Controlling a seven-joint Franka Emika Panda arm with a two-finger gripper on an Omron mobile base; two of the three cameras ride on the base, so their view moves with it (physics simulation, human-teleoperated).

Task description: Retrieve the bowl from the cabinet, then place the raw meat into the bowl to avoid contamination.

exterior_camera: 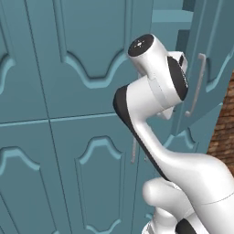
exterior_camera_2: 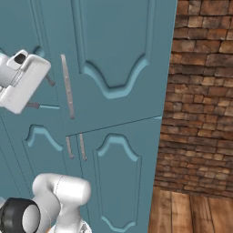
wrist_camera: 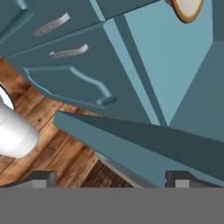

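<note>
My gripper spread wide, empty, at open cabinet door edge; bowl deep on shelf; risk: wrist clips door while reaching in

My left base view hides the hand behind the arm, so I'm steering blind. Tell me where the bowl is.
Observer: In the hand view the bowl sits on a shelf inside the open cabinet, cut off by the top edge of the picture.
Operator: Report the gripper.
Observer: The gripper is open and holds nothing. It is short of the bowl.
Operator: Say what's to the right of the cabinet.
Observer: The right base view shows a brick wall above a wooden floor.
</note>
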